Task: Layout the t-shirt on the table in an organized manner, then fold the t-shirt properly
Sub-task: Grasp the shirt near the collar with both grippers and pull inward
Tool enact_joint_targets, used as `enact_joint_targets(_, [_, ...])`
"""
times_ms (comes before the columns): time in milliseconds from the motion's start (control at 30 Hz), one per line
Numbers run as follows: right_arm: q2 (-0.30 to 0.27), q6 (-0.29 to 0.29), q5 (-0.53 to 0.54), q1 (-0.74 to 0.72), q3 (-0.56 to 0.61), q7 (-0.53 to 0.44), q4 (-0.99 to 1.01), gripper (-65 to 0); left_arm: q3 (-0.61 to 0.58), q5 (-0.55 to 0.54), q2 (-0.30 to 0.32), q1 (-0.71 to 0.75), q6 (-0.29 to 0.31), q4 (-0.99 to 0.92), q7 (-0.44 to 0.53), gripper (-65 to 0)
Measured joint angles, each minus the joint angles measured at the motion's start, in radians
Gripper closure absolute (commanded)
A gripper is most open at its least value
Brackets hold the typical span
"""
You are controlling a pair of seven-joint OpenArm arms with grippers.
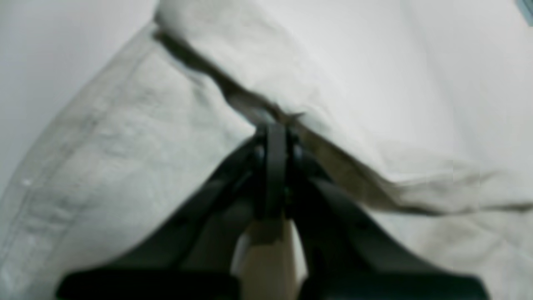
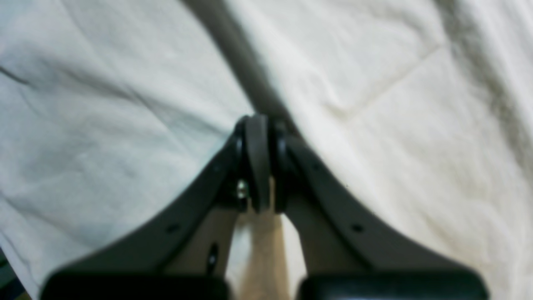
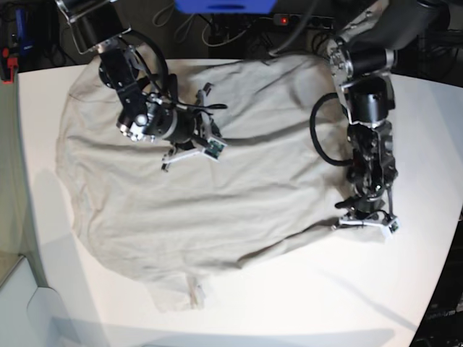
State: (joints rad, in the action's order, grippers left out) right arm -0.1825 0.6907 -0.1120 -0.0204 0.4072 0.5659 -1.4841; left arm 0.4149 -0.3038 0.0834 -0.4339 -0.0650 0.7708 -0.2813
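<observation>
The light grey-beige t-shirt [image 3: 181, 202] lies spread and wrinkled over most of the white table [image 3: 304, 289]. My right gripper [image 3: 189, 141] is over the middle of the shirt. Its wrist view shows the gripper [image 2: 258, 121] shut, pinching a raised crease of the t-shirt [image 2: 104, 125]. My left gripper [image 3: 365, 217] sits at the shirt's right edge, by a sleeve. Close up, that gripper [image 1: 277, 125] is shut on a folded edge of the t-shirt [image 1: 125, 158], with bare table [image 1: 33, 62] beside it. Both wrist views are blurred.
Behind the table's far edge are a blue object [image 3: 224, 6], cables and a power strip with a red light [image 3: 282, 20]. Bare tabletop shows along the front and right. The table's left edge drops off at a pale surface [image 3: 11, 217].
</observation>
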Motion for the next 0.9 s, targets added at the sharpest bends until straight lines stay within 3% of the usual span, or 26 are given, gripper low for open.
enact_joint_targets(233, [-0.005,-0.009,0.047,-0.002,-0.009,-0.085,0.075,-1.0,0.028,-0.047,0.018,-0.135,-0.011,-0.182,0.266,-0.1])
enact_joint_targets(433, [-0.005,-0.011,0.068,0.000,-0.013,-0.119,0.100,-1.0,0.057,-0.134,0.084,-0.192,-0.010,-0.182,0.297,-0.1])
enact_joint_targets(567, [-0.003,-0.011,0.068,0.002,-0.013,-0.119,0.100,-1.0,0.056,-0.208,0.153,-0.169,-0.010,-0.182,0.287,-0.1])
enact_joint_targets(633, [-0.002,-0.011,0.068,0.002,-0.013,-0.119,0.100,-1.0,0.055,-0.226,0.167,-0.133,-0.010,-0.153,0.231,-0.1])
enact_joint_targets(667, [-0.001,-0.011,0.068,0.002,-0.013,-0.119,0.100,-1.0,0.055,-0.229,0.167,-0.101,-0.010,-0.111,0.176,-0.1])
enact_joint_targets(800, [0.011,-0.011,0.053,0.002,-0.012,-0.109,0.090,-1.0,0.053,-0.229,0.150,0.059,-0.013,0.086,0.102,-0.1])
enact_joint_targets(900, [0.036,-0.015,-0.006,0.016,-0.002,-0.038,0.027,-1.0,0.061,-0.226,0.111,0.162,-0.018,0.264,0.051,-0.1])
